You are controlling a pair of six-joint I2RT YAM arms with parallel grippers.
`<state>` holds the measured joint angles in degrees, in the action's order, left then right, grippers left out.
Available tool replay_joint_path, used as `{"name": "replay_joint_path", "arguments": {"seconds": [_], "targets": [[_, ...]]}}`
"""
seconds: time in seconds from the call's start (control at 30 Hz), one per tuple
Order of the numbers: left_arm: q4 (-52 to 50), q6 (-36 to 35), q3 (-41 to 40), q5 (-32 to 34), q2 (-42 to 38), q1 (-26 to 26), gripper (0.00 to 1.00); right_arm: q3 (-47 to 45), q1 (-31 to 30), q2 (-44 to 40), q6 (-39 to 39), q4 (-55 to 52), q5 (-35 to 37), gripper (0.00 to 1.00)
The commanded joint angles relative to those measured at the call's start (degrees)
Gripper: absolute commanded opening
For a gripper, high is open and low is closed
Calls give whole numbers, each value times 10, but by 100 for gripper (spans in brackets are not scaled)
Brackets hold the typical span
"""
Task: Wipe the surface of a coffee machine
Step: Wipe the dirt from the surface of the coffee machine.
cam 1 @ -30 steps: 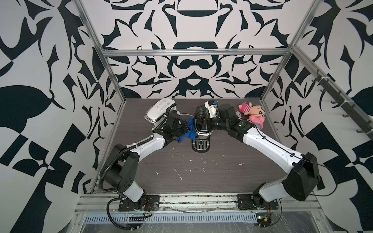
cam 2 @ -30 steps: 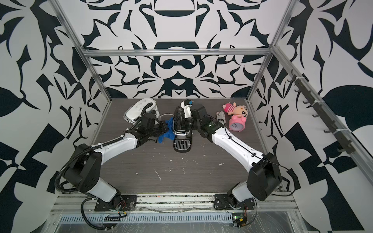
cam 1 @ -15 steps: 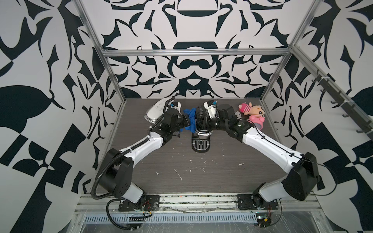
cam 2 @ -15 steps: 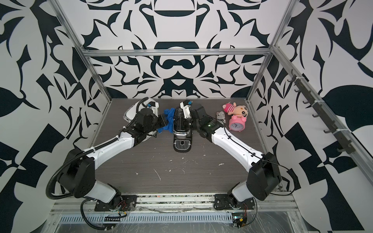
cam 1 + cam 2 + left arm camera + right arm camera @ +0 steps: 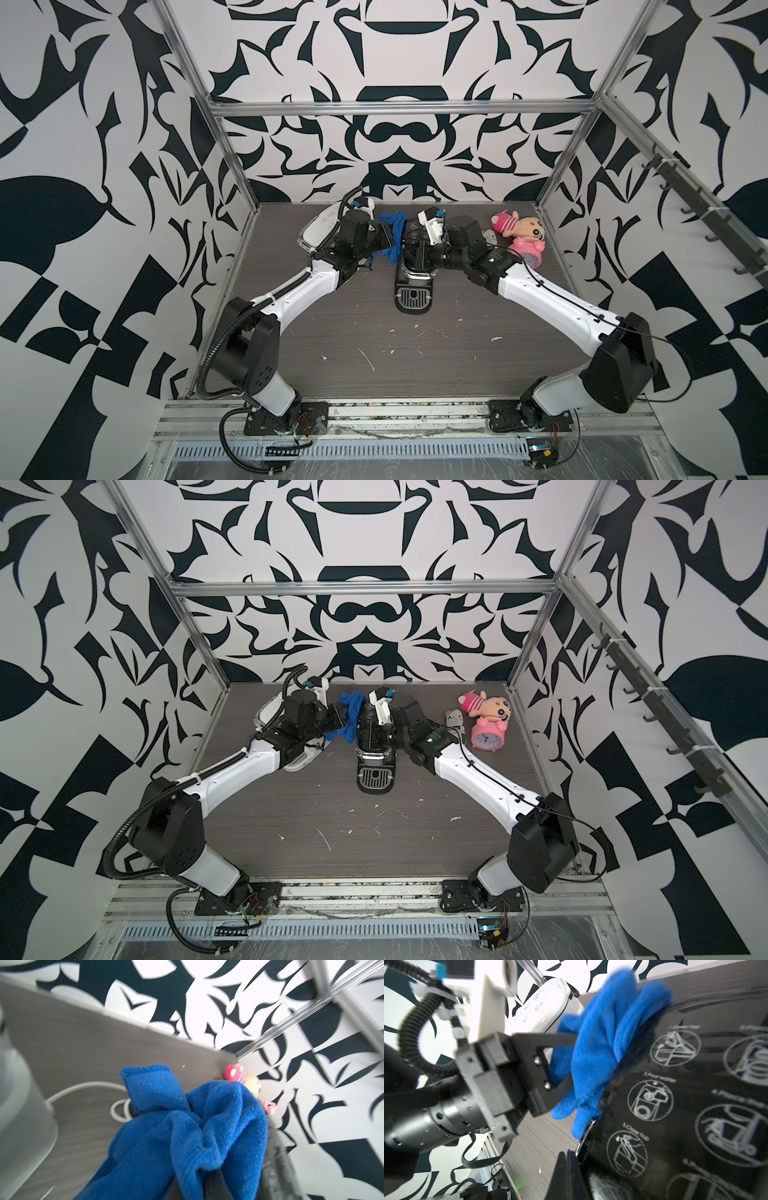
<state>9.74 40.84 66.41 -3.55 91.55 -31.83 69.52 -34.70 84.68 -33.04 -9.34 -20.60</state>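
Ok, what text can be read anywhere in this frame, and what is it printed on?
"1.Open top": coffee machine side panel, over an icon.
"3.Pour water": same panel.
"5.Close top": same panel.
Steps 2 and 4 there: cut off or blurred.
Print on the white appliance: too blurred.
Dial of the pink alarm clock: too small.

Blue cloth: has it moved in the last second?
Yes. The blue cloth, gripped in the left hand, has slid rearward along the coffee machine, away from its drip tray; the machine stayed put.
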Motion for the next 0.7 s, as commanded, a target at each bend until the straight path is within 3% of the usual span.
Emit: {"name": "replay_joint_path", "arguments": {"seconds": [0.0, 0.13, 0.23, 0.47, 0.67], "targets": [[26, 47, -60, 1, 27, -3, 0, -49, 3, 36, -13, -95, 21, 0], [77, 90, -147, 25, 45, -14, 0, -54, 3, 42, -13, -93, 18, 0], [109, 106, -170, 8, 69, -20, 0, -49, 3, 52, -6, -99, 20, 0], [81, 86, -116, -23, 82, -25, 0, -31, 3, 65, -4, -108, 17, 0], [-23, 14, -41, 52, 15, -24, 0, -26, 2, 67, -4, -107, 19, 0]]}}
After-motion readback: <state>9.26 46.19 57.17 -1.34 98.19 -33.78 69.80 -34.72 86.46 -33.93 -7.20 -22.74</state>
